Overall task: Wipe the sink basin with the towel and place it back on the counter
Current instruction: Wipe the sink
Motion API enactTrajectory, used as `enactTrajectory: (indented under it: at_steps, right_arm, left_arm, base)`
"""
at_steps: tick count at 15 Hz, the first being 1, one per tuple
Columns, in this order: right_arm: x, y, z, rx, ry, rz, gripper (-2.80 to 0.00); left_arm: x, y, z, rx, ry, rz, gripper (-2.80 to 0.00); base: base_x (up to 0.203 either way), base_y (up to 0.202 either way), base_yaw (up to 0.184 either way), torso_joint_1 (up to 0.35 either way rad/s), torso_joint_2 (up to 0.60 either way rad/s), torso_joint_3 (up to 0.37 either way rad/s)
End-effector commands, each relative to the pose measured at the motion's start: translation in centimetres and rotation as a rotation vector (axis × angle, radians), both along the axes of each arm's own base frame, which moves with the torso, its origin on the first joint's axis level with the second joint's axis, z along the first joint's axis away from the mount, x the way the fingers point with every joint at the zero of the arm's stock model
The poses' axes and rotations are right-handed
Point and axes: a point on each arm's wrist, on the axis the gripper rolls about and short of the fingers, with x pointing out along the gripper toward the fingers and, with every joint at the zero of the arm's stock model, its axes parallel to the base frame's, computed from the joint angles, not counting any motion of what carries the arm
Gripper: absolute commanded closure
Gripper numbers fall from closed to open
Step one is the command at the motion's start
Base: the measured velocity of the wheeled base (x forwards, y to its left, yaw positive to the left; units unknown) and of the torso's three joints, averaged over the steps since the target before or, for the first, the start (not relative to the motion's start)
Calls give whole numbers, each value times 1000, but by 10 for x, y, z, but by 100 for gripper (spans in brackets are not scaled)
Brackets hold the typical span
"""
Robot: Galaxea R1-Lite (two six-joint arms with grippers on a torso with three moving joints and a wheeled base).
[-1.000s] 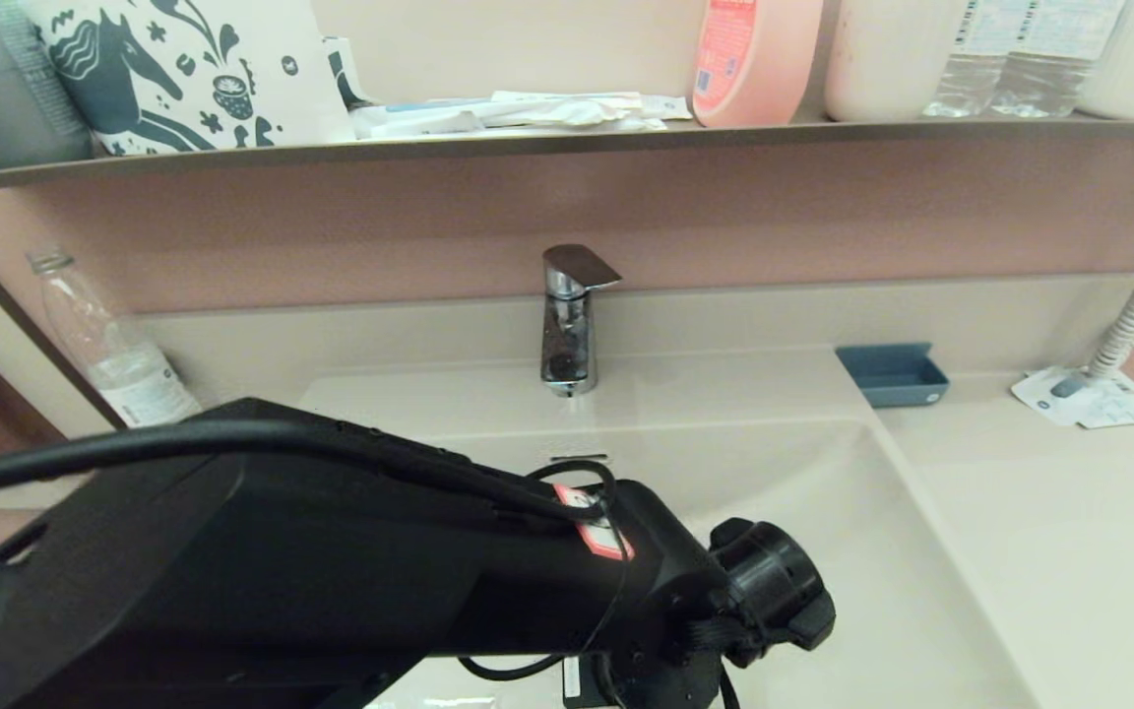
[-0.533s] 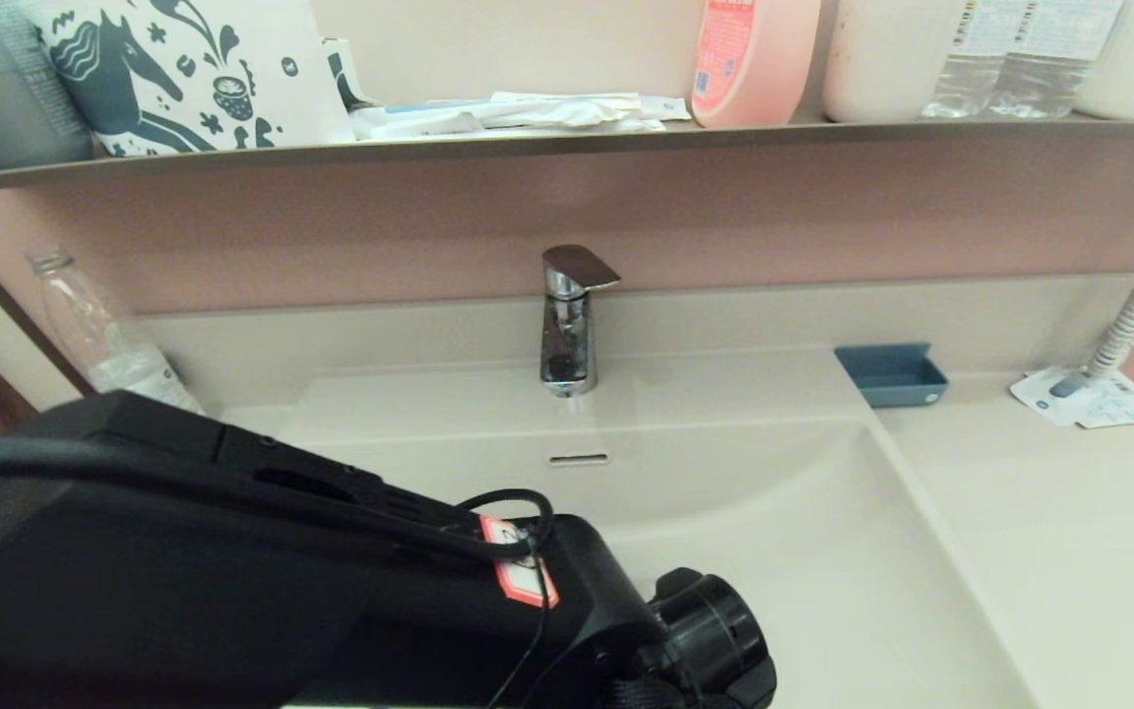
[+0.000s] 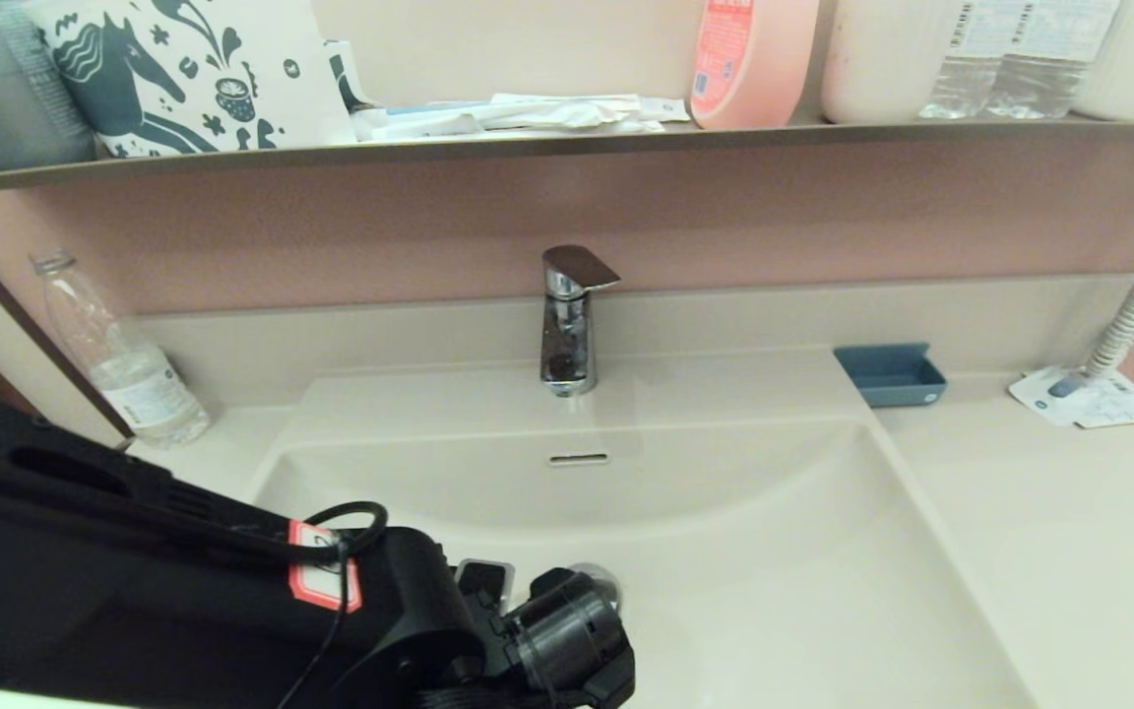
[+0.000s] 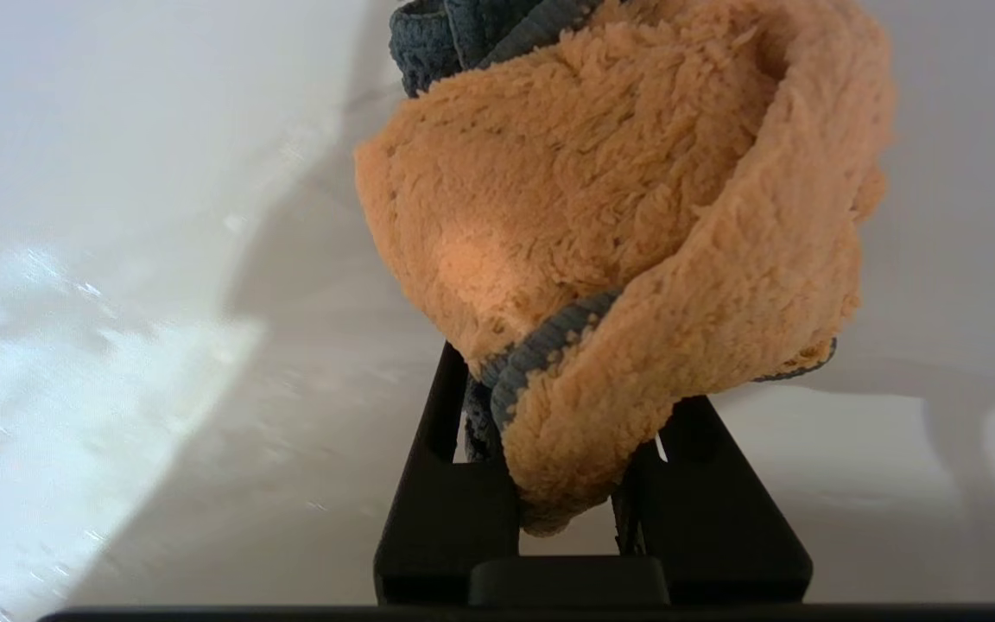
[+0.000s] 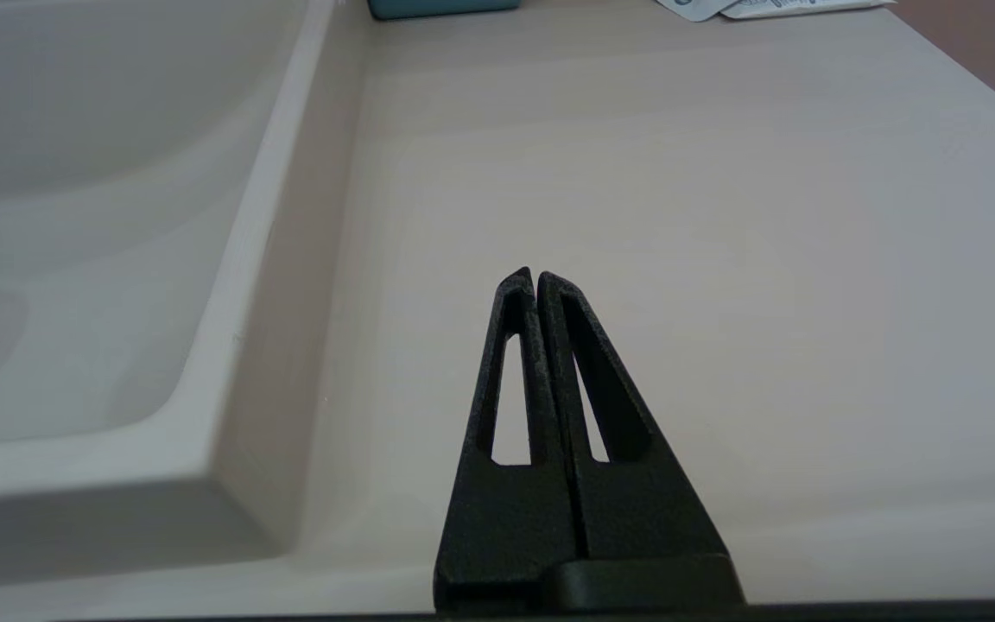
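Evidently the left gripper (image 4: 567,484), low in frame, was clamped on the towel (image 4: 627,233), bunched to rub the sink basin (image 4: 117,259); the right gripper (image 5: 536,281) sat closed, empty.

The big black left arm (image 3: 183,601) is filling the front left corner of the sink basin (image 3: 774,551). The faucet (image 3: 567,325) is sticking out over the back edge. The basin's right side is lying open, and the counter (image 3: 1069,532) too.

desk (image 3: 1069,532): off-white, under the right end effector (image 5: 535,275)
blue tray (image 3: 890,374): on desk, ahead of it
papers (image 3: 1089,399): ahead, outward
bottle (image 3: 119,359): far side
shelf (image 3: 547,143): bottles, packets
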Motion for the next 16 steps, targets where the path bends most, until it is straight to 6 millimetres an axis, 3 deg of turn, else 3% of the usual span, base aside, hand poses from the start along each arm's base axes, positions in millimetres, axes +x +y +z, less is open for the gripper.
enactTrajectory:
  at_steps: [1, 4, 10, 16]
  right_arm:
    - [0, 0, 0, 0, 1, -1, 0]
    - [0, 0, 0, 0, 0, 0, 0]
    - [0, 0, 0, 0, 0, -1, 0]
    - [0, 0, 0, 0, 0, 0, 0]
  left_arm:
    - [1, 12, 6, -19, -22, 10, 0]
    - [3, -3, 17, -93, -72, -16, 0]
    - [-14, -78, 24, -189, -105, -108, 0]
    - [-22, -154, 80, -300, -135, -169, 0]
  base:
    - [0, 0, 0, 0, 0, 0]
    - [0, 0, 0, 0, 0, 0]
    - [0, 0, 0, 0, 0, 0]
    - [0, 0, 0, 0, 0, 0]
